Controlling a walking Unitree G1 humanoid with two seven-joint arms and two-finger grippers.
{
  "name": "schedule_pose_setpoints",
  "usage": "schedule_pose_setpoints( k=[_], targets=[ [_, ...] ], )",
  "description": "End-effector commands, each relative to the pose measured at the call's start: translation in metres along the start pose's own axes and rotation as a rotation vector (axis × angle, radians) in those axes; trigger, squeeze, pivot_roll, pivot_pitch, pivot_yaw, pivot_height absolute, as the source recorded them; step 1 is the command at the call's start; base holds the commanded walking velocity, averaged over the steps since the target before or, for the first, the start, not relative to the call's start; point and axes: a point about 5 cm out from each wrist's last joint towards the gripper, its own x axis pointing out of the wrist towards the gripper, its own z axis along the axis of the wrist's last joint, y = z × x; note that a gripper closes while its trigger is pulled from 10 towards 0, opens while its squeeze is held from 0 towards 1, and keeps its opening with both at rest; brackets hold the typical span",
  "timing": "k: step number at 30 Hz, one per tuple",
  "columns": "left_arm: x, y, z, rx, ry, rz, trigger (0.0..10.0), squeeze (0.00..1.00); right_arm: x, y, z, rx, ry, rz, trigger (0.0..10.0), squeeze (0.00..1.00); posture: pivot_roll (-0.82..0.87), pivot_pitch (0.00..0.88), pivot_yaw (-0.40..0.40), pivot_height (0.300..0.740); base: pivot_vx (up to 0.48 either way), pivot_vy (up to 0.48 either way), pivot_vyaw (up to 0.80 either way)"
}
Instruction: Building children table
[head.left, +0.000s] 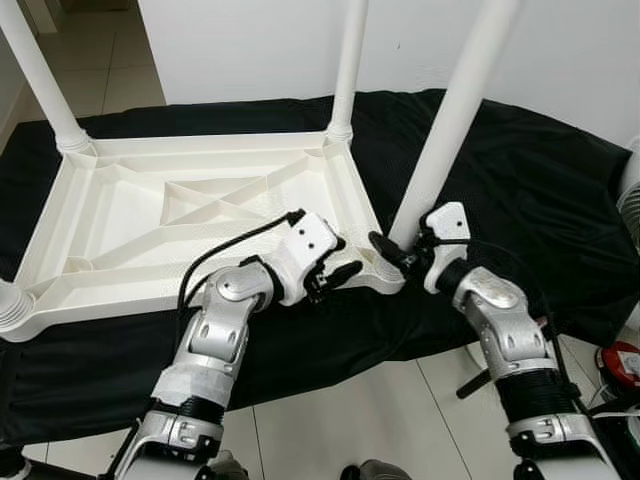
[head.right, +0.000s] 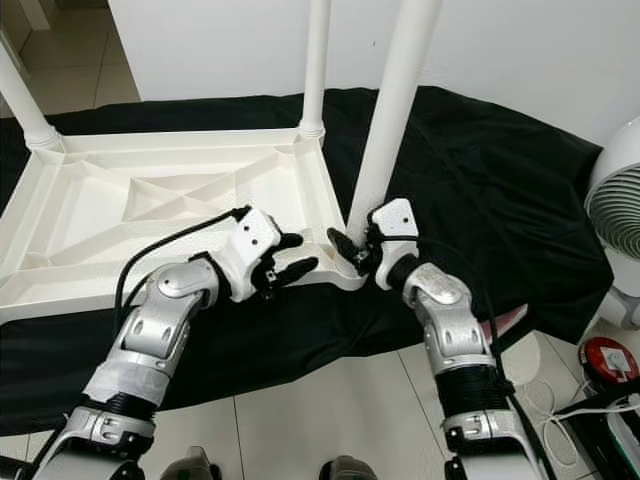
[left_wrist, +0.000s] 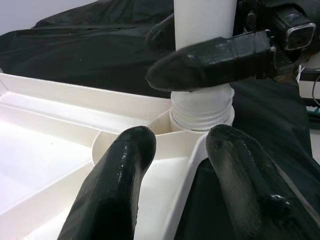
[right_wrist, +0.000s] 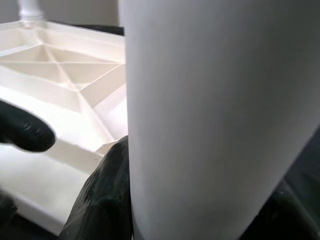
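A white plastic tabletop lies upside down on a black cloth. At its near right corner a white leg stands tilted, its ribbed base sitting in the corner socket. My right gripper is shut on this leg just above the base; the leg fills the space between its fingers. My left gripper is open at the same corner, its fingers straddling the tabletop's rim just short of the socket.
Three more legs stand in the other corners: far right, far left, near left. A white fan and a red object sit on the tiled floor at the right. A white wall rises behind.
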Motion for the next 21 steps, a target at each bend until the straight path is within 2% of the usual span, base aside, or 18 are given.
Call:
schedule_pose_setpoints(
  k=[1, 3, 4, 5, 7, 10, 15, 18, 20, 21],
  targets=[
    [0.000, 0.007, 0.002, 0.013, -0.001, 0.166, 10.0, 0.00, -0.004, 0.002, -0.016, 0.010, 0.088, -0.015, 10.0, 0.00, 0.03, 0.000, -0.014, 0.740, 0.000, 0.000, 0.00],
    [0.000, 0.006, 0.002, 0.011, -0.001, 0.165, 10.0, 0.00, -0.004, 0.006, -0.017, 0.035, 0.094, -0.090, 10.0, 0.00, 0.03, 0.000, -0.017, 0.740, 0.000, 0.000, 0.00],
    [0.000, 0.006, 0.002, 0.011, -0.001, 0.165, 10.0, 0.00, -0.004, 0.006, -0.017, 0.035, 0.094, -0.090, 10.0, 0.00, 0.03, 0.000, -0.017, 0.740, 0.000, 0.000, 0.00],
    [0.000, 0.005, 0.002, 0.010, 0.000, 0.165, 10.0, 0.00, -0.004, 0.007, -0.018, 0.061, 0.102, -0.152, 10.0, 0.00, 0.03, 0.000, -0.019, 0.740, 0.000, 0.000, 0.00],
    [0.000, 0.005, 0.002, 0.010, 0.000, 0.165, 10.0, 0.00, -0.004, 0.007, -0.018, 0.061, 0.102, -0.152, 10.0, 0.00, 0.03, 0.000, -0.019, 0.740, 0.000, 0.000, 0.00],
    [0.001, 0.006, 0.001, 0.007, 0.000, 0.166, 10.0, 0.00, -0.004, 0.011, -0.016, 0.075, 0.098, -0.274, 10.0, 0.00, 0.03, 0.000, -0.020, 0.740, 0.000, 0.000, 0.00],
    [0.001, 0.005, 0.000, 0.007, 0.004, 0.163, 10.0, 0.00, -0.004, 0.015, -0.020, 0.078, 0.113, -0.327, 10.0, 0.00, 0.02, 0.000, -0.023, 0.740, 0.000, 0.000, 0.00],
    [0.001, 0.004, -0.003, 0.018, 0.018, 0.163, 10.0, 0.00, -0.006, 0.023, -0.025, 0.090, 0.151, -0.454, 10.0, 0.00, 0.02, 0.000, -0.033, 0.740, 0.000, 0.000, 0.00],
    [0.001, 0.004, -0.003, 0.018, 0.018, 0.163, 10.0, 0.00, -0.006, 0.023, -0.025, 0.090, 0.151, -0.454, 10.0, 0.00, 0.02, 0.000, -0.033, 0.740, 0.000, 0.000, 0.00],
    [0.000, 0.004, -0.004, 0.018, 0.018, 0.165, 10.0, 0.00, -0.007, 0.025, -0.025, 0.091, 0.160, -0.495, 10.0, 0.00, 0.02, 0.000, -0.033, 0.740, 0.000, 0.000, 0.00]
  ],
)
